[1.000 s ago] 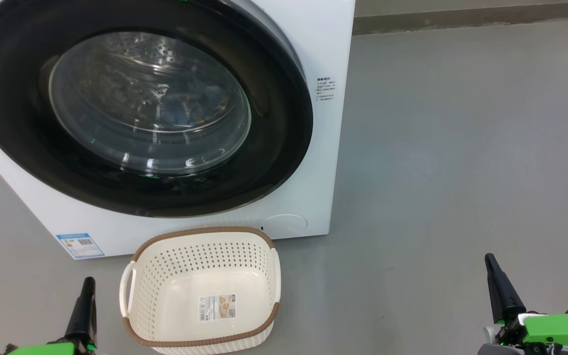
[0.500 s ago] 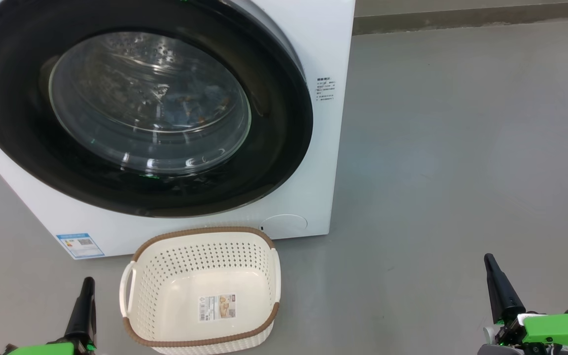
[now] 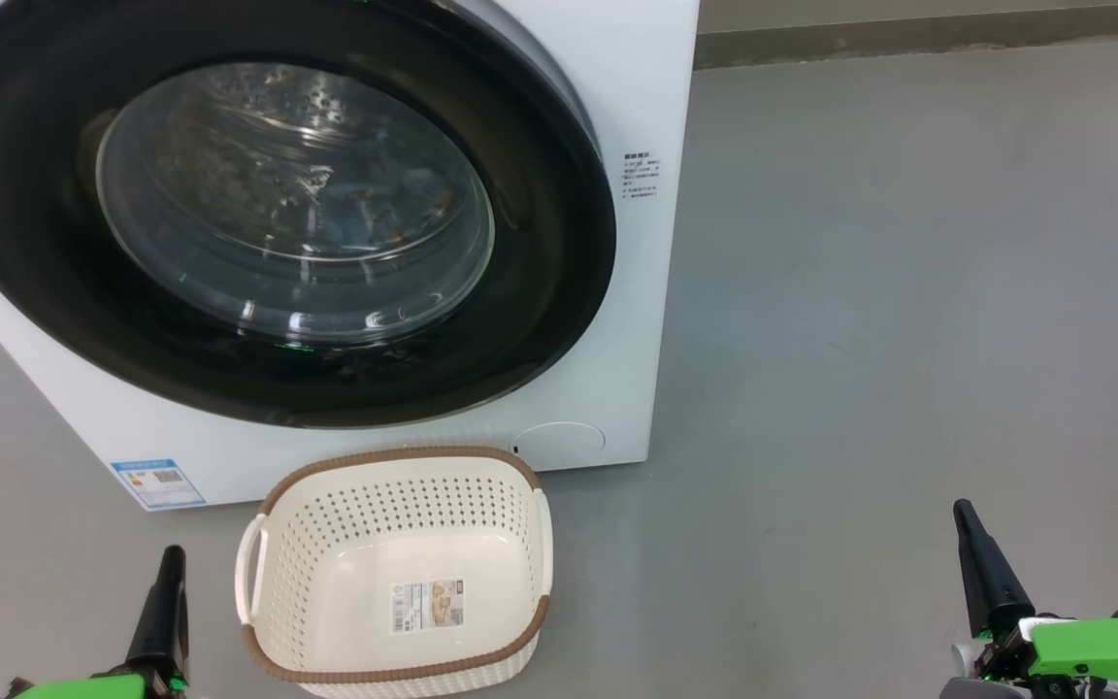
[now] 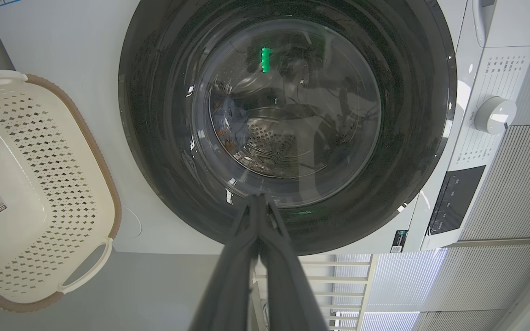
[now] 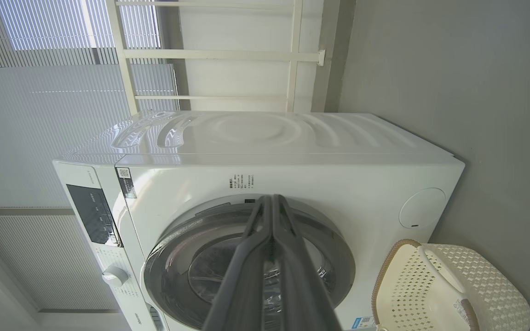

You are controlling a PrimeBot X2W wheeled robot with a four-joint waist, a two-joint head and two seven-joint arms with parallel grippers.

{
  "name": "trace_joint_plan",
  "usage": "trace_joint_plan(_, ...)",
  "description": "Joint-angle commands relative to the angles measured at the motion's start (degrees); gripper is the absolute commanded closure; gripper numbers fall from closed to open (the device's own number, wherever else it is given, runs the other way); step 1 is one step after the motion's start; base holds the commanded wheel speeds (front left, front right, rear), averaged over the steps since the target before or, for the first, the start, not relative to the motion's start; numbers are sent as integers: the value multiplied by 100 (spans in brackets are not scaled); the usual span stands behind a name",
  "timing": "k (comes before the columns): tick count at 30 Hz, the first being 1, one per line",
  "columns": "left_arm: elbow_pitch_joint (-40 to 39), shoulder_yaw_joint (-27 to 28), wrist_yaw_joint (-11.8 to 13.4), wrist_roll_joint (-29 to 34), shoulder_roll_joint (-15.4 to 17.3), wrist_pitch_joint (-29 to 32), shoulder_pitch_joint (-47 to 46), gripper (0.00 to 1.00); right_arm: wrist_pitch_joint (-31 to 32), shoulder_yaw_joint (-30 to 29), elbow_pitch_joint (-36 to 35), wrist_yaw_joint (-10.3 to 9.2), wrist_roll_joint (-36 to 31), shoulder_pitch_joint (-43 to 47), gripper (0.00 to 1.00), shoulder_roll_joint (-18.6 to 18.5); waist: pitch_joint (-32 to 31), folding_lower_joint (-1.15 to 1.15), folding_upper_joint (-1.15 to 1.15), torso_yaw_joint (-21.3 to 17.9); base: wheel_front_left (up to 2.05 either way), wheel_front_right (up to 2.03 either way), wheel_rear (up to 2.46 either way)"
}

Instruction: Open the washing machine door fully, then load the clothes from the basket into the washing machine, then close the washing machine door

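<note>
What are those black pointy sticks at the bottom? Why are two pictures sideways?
They are a robot's pincers, the left pincer and right pincer, both shut, holding nothing. The upright picture comes from its head camera; the sideways ones from cameras on its wrists. On the grey floor stands a white boxy washing machine, its round black-rimmed glass door closed, with blue patterned clothes inside. The cream perforated plastic basket in front has no clothes in it.

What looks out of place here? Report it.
Nothing stands out. The washing machine door sits shut, the clothes lie inside behind its glass, and the basket stands upright and empty on the floor.
</note>
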Motion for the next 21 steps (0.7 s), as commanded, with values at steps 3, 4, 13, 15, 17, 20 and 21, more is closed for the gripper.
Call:
trace_joint_plan(3,-101,200,-18,36,68,55,-235,100,45,98,-138,-6,-26,-230,100,-16,0,0,0,0,0,0,0)
trace_joint_plan(4,-101,201,-18,36,67,55,-235,100,46,97,-138,-6,-26,-230,100,-16,0,0,0,0,0,0,0)
trace_joint_plan(13,-101,208,-18,42,62,61,-236,100,52,89,-138,-6,-33,-231,100,-10,0,0,0,0,0,0,0)
trace_joint_plan(15,-101,209,-18,43,62,62,-236,100,54,87,-138,-6,-35,-231,100,-9,0,0,0,0,0,0,0)
trace_joint_plan(17,-101,210,-18,44,61,63,-236,100,55,85,-138,-6,-36,-231,100,-8,0,0,0,0,0,0,0)
trace_joint_plan(20,-100,212,-18,46,59,64,-236,100,57,83,-138,-6,-38,-232,100,-6,0,0,0,0,0,0,0)
trace_joint_plan(21,-100,213,-18,46,59,65,-236,100,58,82,-138,-6,-39,-232,100,-6,0,0,0,0,0,0,0)
